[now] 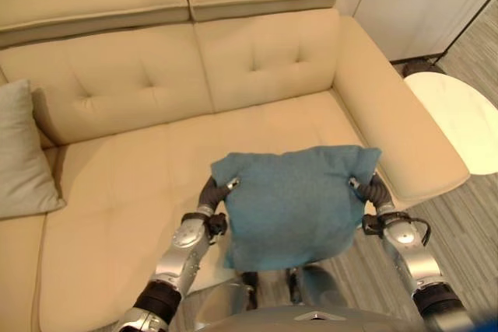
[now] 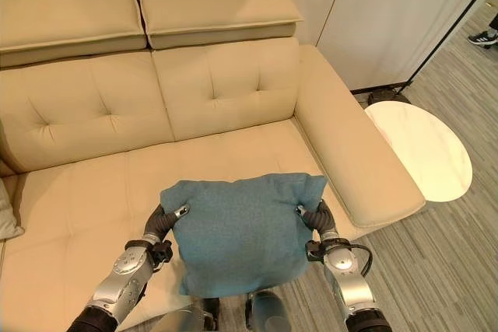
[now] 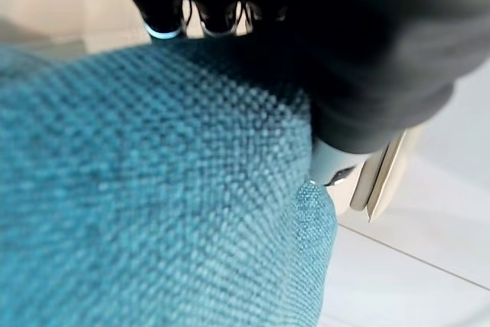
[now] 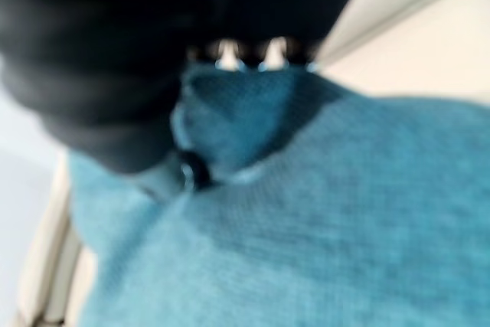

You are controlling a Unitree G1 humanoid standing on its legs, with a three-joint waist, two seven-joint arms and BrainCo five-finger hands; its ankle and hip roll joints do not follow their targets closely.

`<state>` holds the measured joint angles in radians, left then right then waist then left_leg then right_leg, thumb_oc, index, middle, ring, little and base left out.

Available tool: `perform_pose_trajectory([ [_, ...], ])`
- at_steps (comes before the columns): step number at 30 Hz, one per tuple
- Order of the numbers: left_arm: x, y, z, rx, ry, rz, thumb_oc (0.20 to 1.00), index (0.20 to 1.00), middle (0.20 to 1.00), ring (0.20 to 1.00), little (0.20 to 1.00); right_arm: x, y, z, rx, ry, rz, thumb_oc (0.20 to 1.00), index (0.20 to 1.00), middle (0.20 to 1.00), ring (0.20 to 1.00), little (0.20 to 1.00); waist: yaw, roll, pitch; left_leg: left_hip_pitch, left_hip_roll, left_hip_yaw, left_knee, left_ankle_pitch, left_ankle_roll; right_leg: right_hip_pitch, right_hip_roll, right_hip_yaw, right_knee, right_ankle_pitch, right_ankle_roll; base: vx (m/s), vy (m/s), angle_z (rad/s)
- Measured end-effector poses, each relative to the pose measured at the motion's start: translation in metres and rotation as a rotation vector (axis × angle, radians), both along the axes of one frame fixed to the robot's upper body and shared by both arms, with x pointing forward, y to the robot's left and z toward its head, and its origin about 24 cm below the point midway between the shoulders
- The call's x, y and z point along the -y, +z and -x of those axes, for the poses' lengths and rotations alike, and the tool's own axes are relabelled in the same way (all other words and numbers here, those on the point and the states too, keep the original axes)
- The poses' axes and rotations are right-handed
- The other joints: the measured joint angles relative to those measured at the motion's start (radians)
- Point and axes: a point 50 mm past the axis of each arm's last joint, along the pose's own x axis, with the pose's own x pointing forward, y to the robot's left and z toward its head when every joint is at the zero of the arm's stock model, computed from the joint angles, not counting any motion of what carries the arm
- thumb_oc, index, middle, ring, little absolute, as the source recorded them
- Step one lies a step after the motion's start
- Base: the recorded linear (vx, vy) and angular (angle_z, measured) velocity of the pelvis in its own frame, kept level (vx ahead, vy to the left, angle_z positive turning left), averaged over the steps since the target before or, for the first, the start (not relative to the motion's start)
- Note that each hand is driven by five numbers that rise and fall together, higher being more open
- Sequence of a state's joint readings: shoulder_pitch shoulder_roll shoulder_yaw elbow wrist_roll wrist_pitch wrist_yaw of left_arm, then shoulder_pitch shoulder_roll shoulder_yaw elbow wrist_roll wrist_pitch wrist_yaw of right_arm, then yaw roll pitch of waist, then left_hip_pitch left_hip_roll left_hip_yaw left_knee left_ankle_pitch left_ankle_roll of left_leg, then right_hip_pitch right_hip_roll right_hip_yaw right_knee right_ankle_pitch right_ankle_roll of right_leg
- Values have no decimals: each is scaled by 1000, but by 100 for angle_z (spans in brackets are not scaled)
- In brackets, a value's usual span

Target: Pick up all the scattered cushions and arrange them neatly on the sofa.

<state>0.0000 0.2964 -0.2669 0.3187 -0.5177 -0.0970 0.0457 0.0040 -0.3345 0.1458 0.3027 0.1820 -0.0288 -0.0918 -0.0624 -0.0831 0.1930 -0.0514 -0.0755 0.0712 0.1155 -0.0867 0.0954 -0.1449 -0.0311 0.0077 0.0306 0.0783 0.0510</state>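
Beige sofa [image 1: 257,68] with tufted back ahead, white oval side table [image 2: 424,153] off past its right armrest, striped grey floor below. Held up over the front edge of the seat: teal cushion [image 1: 296,207], clear of the upholstery, gripped at its two upper corners. Left hand [image 1: 216,192] pinched on the upper left corner, fingers curled over the fabric in its wrist view; right hand [image 2: 315,215] likewise clamped on the upper right corner, cloth bunched under the fingers. Pale grey cushion [image 1: 23,153] leaned against the backrest at the far left.

Probably best carried forward level, both corners kept at equal height, then lowered until the bottom edge met the seat and tipped back against the backrest before either grip loosened. Worth placing it square to a back panel, well apart from the grey one.

Hung near-square, face toward the camera, top edge roughly parallel to the sofa back, lower edge sagging slightly; no clear long axis.
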Motion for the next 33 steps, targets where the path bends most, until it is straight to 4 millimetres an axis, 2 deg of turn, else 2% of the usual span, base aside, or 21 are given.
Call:
perform_pose_trajectory([
  [3,1,-1,6,-4,-3,3,200,200,200,200,200,1,-7,9,-32,-2,-1,200,200,200,200,200,-4,-7,-21,35,18,-10,-70,18,-35,44,21,-13,-68,24,-23,58,-87,6],
  [10,0,6,4,31,3,-9,200,200,200,200,200,1,-2,7,-9,2,0,200,200,200,200,200,-1,-15,-41,33,41,-39,-117,57,-54,52,44,-50,-120,50,-62,64,-55,13],
  [17,-2,26,-7,116,37,-3,200,200,200,200,200,0,33,-18,132,39,43,200,200,200,200,200,1,-18,-42,36,44,-58,-155,80,-60,46,45,-67,-121,50,-61,34,-34,7],
  [20,-4,53,-29,234,57,-19,200,200,200,200,200,-3,70,-44,270,63,86,200,200,200,200,200,9,-22,-41,7,41,-65,-168,101,-61,12,43,-70,-120,55,-61,-30,-49,7],
  [22,-8,86,-52,357,75,-61,200,200,200,200,200,-11,107,-69,395,85,120,200,200,200,200,200,15,-25,-37,-57,41,-73,-160,117,-65,-46,40,-78,-120,68,-55,-62,-57,12],
  [23,-14,114,-68,461,107,-80,200,200,200,200,200,-17,139,-86,498,92,139,200,200,200,200,200,21,-27,-26,-104,39,-75,-150,130,-72,-92,40,-79,-120,94,-67,-34,-28,9],
  [28,-22,147,-86,573,159,-119,200,200,200,200,200,-26,174,-111,575,121,183,200,200,200,200,200,31,-11,15,-134,41,-84,-148,134,-78,-117,41,-89,-120,96,-69,-14,-22,6],
  [29,-24,160,-92,617,162,-131,200,200,200,200,200,-26,188,-118,602,127,210,200,200,200,200,200,35,-10,19,-166,40,-85,-149,138,-83,-148,39,-95,-120,96,-70,2,-26,9],
  [33,-16,196,-117,690,182,-127,200,200,200,200,200,-22,221,-134,650,102,263,200,200,200,200,200,51,0,42,-237,40,-110,-153,164,-90,-214,38,-118,-120,115,-78,20,-24,16],
])
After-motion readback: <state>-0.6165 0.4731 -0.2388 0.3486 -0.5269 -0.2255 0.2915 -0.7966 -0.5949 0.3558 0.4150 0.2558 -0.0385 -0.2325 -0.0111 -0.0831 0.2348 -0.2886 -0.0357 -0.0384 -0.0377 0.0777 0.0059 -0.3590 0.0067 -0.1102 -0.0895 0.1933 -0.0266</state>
